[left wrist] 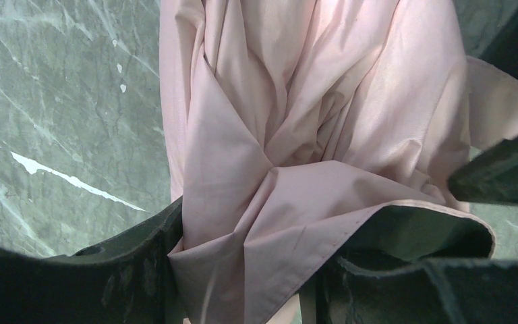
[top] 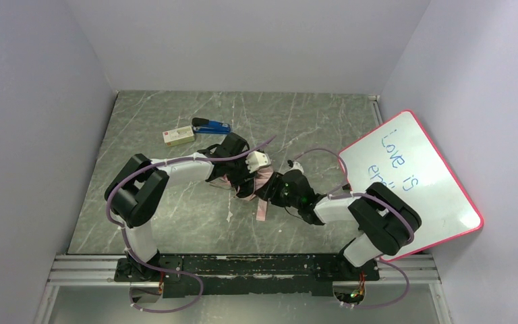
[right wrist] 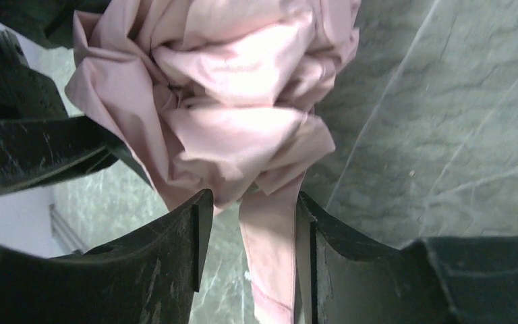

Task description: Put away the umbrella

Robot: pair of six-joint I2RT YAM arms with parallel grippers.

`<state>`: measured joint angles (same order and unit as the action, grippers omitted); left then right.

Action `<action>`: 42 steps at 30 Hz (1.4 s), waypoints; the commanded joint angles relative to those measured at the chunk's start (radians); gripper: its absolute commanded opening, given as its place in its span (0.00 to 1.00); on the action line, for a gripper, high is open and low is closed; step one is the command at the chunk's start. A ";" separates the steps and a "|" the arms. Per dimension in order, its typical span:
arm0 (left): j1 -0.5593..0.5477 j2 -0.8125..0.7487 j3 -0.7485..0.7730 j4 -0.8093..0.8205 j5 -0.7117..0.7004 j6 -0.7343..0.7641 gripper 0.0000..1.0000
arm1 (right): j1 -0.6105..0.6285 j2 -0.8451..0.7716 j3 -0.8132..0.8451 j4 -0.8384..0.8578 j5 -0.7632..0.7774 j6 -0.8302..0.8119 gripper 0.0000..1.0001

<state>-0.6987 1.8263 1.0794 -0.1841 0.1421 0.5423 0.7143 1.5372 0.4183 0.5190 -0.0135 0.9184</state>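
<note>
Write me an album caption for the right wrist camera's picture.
The right gripper, jaws apart, straddles the pink strap trailing from the bunched umbrella, green marbled table behind.

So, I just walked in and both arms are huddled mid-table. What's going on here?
Two robot arms are working on a pale pink fabric umbrella, which lies crumpled in the middle of the grey marbled table. The left claw has a bunch of the canopy fabric pinched between its fingers. The right claw is open, with its fingers either side of the long pink strap, not visibly pinching it. The umbrella is not yet bundled up.
</note>
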 commanded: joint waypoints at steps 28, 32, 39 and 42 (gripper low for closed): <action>0.004 0.102 -0.031 -0.075 -0.141 0.035 0.05 | 0.001 0.007 -0.204 -0.096 -0.148 0.122 0.00; 0.003 0.112 -0.021 -0.060 -0.162 0.026 0.05 | 0.001 -0.039 -0.205 -0.136 -0.198 0.098 0.00; 0.003 0.120 -0.002 -0.014 -0.209 0.026 0.05 | 0.006 -0.126 -0.195 -0.270 -0.265 0.047 0.00; 0.003 0.120 0.008 -0.004 -0.222 0.037 0.05 | 0.010 -0.172 -0.227 -0.278 -0.297 0.066 0.00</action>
<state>-0.7136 1.8515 1.1099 -0.1768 0.0917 0.5430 0.7124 1.3983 0.2611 0.4576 -0.2077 1.0149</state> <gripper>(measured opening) 0.536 0.010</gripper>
